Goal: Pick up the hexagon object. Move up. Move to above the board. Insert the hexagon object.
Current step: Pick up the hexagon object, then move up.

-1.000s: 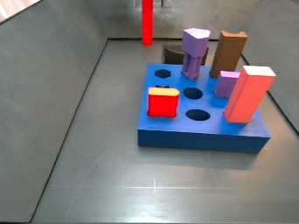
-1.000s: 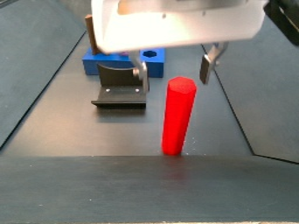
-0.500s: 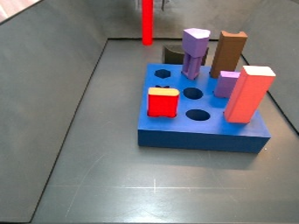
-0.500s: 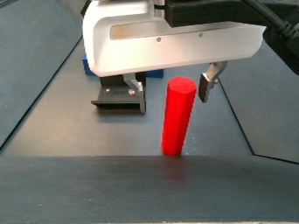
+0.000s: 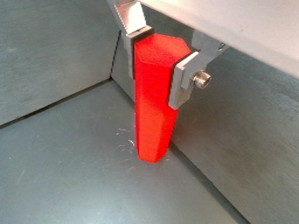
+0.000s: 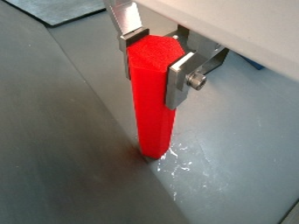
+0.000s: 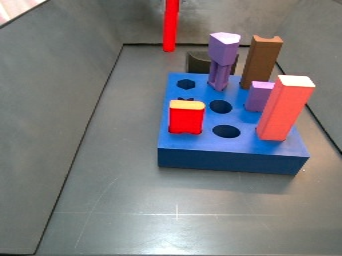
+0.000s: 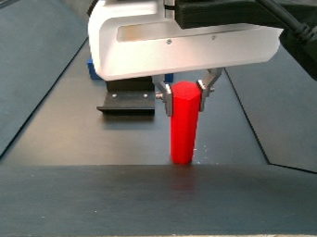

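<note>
The hexagon object [image 5: 155, 105] is a tall bright red rod standing upright on the grey floor; it shows in both wrist views [image 6: 152, 114] and both side views [image 7: 170, 30] [image 8: 184, 130]. My gripper [image 5: 162, 54] is shut on its top end, one silver finger pad pressed against each side, as also seen in a wrist view [image 6: 156, 57] and a side view [image 8: 183, 95]. The rod's base still rests on the floor. The blue board [image 7: 227, 152] with dark round holes lies apart from the rod, nearer the middle of the floor.
On the board stand a purple peg [image 7: 223, 55], a brown peg [image 7: 263, 60], a salmon block with a white top [image 7: 286, 108] and a short red block with a yellow top [image 7: 186, 117]. The dark fixture [image 8: 128, 100] stands between board and rod. Grey walls enclose the floor.
The fingers have closed from wide apart onto the top of the red rod. The rod has tipped slightly.
</note>
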Robot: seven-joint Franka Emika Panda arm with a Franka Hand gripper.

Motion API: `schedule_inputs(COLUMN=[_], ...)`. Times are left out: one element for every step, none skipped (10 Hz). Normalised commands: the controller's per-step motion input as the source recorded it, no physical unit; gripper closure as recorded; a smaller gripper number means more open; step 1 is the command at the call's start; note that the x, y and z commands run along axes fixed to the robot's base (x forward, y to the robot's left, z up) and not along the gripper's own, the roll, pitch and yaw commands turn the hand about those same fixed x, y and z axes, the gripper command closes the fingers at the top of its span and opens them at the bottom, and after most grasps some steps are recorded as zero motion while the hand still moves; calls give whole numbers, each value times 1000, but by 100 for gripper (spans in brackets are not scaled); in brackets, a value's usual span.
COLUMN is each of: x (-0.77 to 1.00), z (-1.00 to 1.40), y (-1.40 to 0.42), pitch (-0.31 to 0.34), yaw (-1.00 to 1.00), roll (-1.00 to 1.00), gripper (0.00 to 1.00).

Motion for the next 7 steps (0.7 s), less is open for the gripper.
schedule_inputs(x=[0, 0, 0, 0, 0, 0, 0], z=[0, 0, 0, 0, 0, 0, 833], y=[0, 0, 0, 0, 0, 0, 0], pitch=[0, 0, 0, 0, 0, 0, 0], yaw=[0, 0, 0, 0, 0, 0, 0], roll=[0, 0, 0, 0, 0, 0, 0], gripper=[100, 100, 100, 100, 100, 100, 100])
